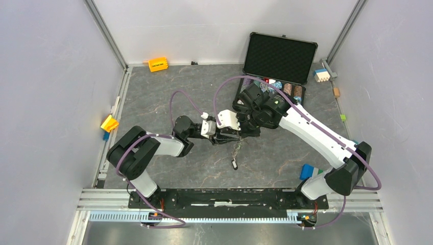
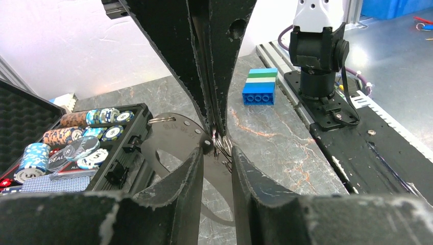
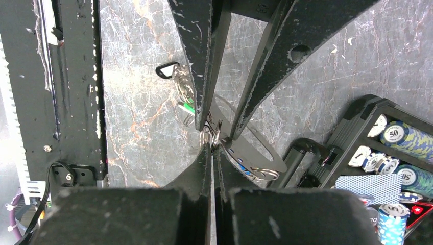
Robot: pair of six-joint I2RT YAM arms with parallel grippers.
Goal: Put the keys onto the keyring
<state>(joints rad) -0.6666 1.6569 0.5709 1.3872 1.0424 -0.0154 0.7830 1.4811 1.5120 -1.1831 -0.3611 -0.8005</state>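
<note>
1. at mid-table (image 1: 153,97), both arms meet nose to nose. the right gripper (image 2: 217,133) points in between the fingers of the left gripper (image 2: 217,155).
2. right gripper: pinched fully shut, tips together. tiny silver bits sit right at those tips, the keys (image 2: 223,147) as best you can read them. they're too small to tell whether one is actually clamped.
3. left gripper: jaws narrow, a slim gap between them, straddling part of the keyring (image 2: 173,133). you can't tell whether the pads are biting on it.
4. the keyring's big oval loop sits right at the meeting point, close against both sets of tips, and its flat band runs off toward the case side.
5. by the loop, the green tag (image 3: 189,107) hangs just beside a left-gripper finger. the thin chain (image 3: 179,86) trails to the dark fob (image 1: 234,164), low at the table and nearer the arm bases.
6. at the far right of the table stands the black case (image 1: 280,58), lid up, foam lining showing. in its tray you've got poker chips (image 2: 97,117) in rows, a clear dealer button (image 2: 69,154) lying on them, and blue-backed cards (image 3: 365,186) alongside.
7. the case lies near the keyring, just beyond the meeting point. a blue block (image 2: 260,87) stands near the right arm's base.
</note>
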